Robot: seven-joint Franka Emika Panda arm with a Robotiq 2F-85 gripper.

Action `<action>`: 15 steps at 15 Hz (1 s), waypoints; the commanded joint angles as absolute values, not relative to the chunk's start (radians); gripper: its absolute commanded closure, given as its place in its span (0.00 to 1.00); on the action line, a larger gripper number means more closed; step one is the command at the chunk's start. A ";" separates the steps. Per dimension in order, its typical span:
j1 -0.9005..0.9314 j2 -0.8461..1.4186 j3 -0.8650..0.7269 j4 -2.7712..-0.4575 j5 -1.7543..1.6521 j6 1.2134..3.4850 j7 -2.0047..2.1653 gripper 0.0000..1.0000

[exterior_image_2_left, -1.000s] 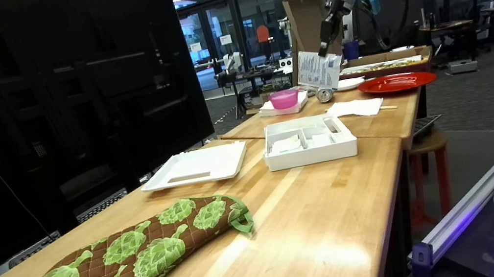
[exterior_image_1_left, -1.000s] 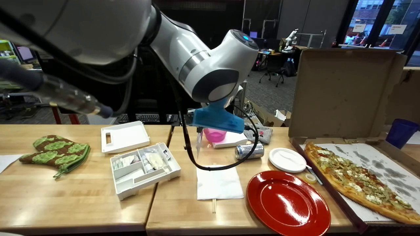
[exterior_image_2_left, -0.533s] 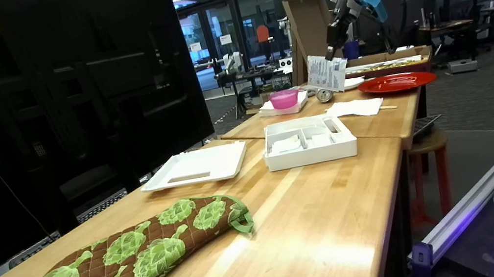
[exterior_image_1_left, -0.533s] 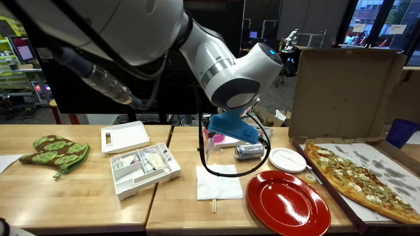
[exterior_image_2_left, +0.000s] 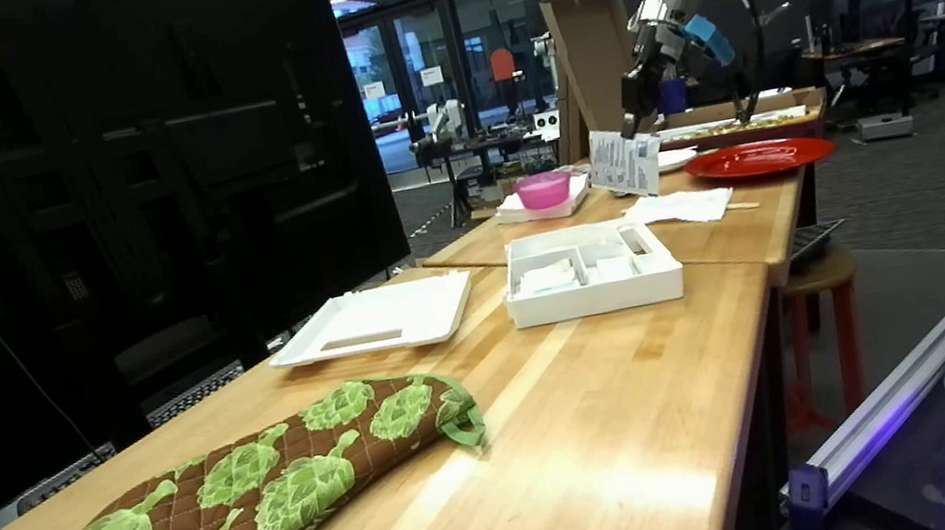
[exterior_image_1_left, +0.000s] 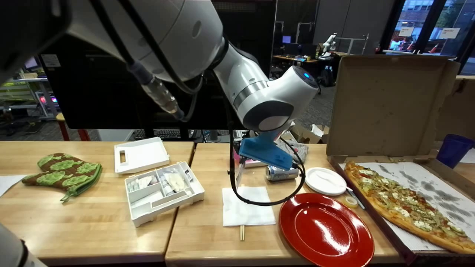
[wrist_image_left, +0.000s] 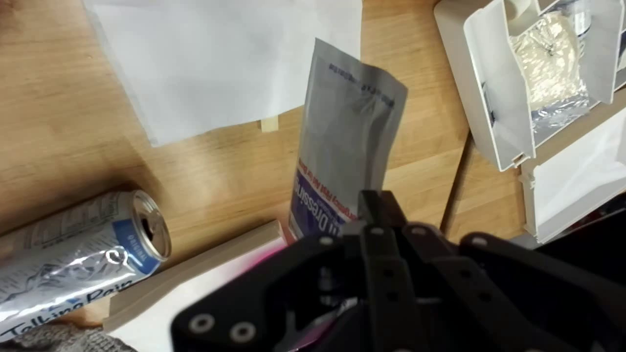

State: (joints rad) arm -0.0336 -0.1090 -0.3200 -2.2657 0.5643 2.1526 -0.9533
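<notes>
A black two-fingered gripper (wrist_image_left: 380, 208), at the bottom of the wrist view, stands closed with its fingertips clamped on a flat white packet (wrist_image_left: 345, 127) lettered "Dressing" on a blue band, the packet tilted across the middle of the frame above a pale wooden tabletop (wrist_image_left: 234, 166). In an exterior view the packet hangs aslant below the gripper in the upper right, just right of a round pink bowl (exterior_image_2_left: 544, 189) that sits on a flat white box (exterior_image_2_left: 511, 211). At lower left in the wrist view, a silver-and-blue metal can (wrist_image_left: 83, 254) lies on its side, and at top the packet's far end shows in front of a white paper napkin (wrist_image_left: 220, 58). In an exterior view, a pair of pale wooden chopsticks (exterior_image_1_left: 242, 233) pokes from under the napkin at bottom centre, a glossy round red plate (exterior_image_1_left: 326, 230) sits at lower right with a small round white plate (exterior_image_1_left: 321, 181) just beyond it, and a brown cardboard box (exterior_image_1_left: 393, 107), lid raised, at far right holds a long slab of pizza (exterior_image_1_left: 404, 204). Left of centre, a compartmented white plastic case (exterior_image_1_left: 146, 218) lies beside a shallow white plastic lid (exterior_image_1_left: 144, 154), and a quilted brown-and-green oven mitt (exterior_image_1_left: 63, 174) rests at left
</notes>
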 commanded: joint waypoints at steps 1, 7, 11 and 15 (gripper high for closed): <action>-0.067 -0.037 -0.264 -2.234 0.594 2.190 -0.957 1.00; -0.100 0.020 -0.210 -2.214 0.587 2.198 -0.955 0.69; -0.105 0.000 -0.182 -2.230 0.572 2.212 -0.950 0.44; -0.097 -0.041 -0.158 -2.261 0.557 2.245 -0.950 0.15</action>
State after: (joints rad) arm -0.0854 0.0138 -0.1878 -2.2252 0.5751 2.2191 -0.9531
